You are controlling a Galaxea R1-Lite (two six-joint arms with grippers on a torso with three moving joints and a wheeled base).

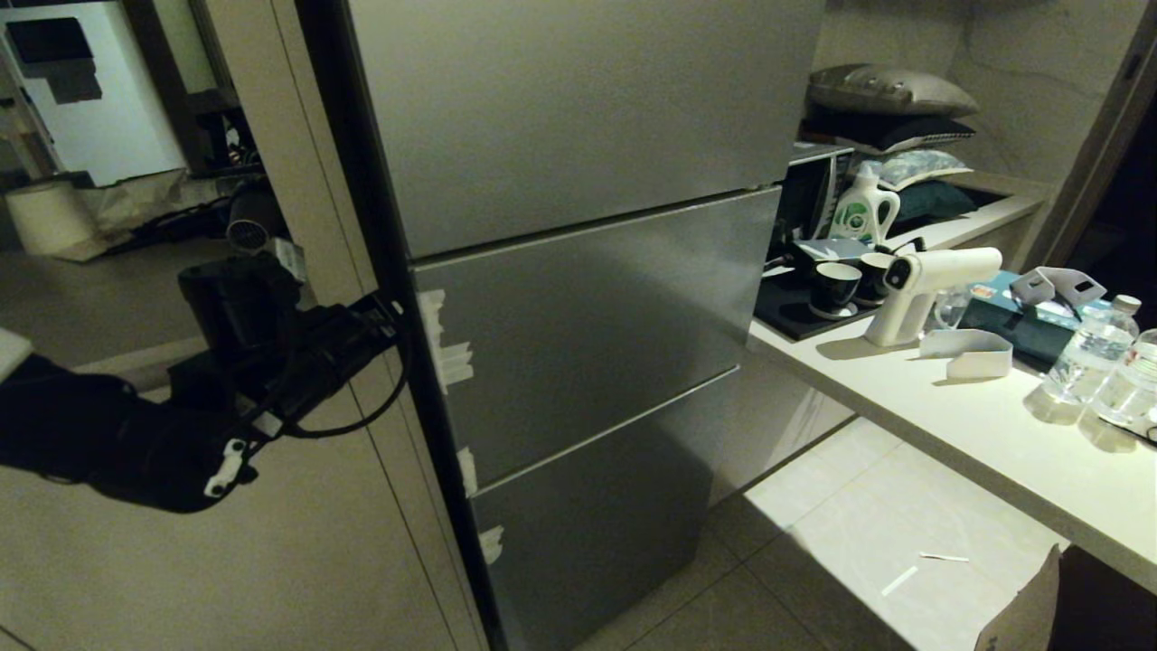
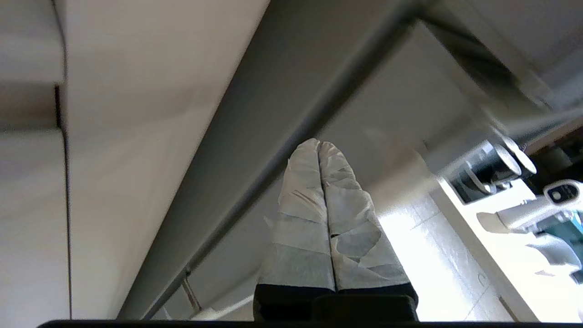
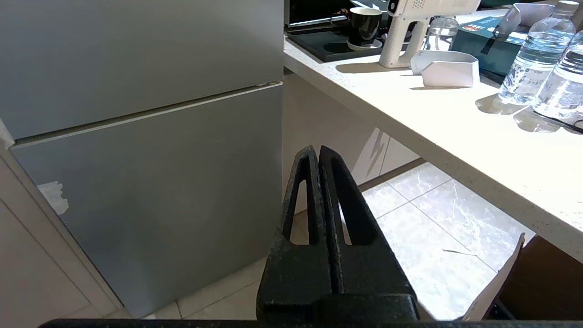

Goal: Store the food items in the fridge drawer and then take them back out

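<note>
Fridge drawer fronts (image 1: 578, 334) stood shut, grey, tape-scrapped, just beyond my closed left fingers (image 2: 319, 150); right fingers (image 3: 316, 155) closed, empty.

You can't see any food or the clear drawer at all, since the grey metallic fridge door panels (image 1: 578, 307) are all closed and hide whatever's inside. In the head view the black left arm (image 1: 136, 434) runs off the frame edge and its fingertips vanish into the dark gap beside the fridge, so where they touch is anyone's guess. The left wrist view is smeared, with the white tape-wrapped left gripper (image 2: 320, 145) against blurry grey surfaces you can't sort out.
</note>
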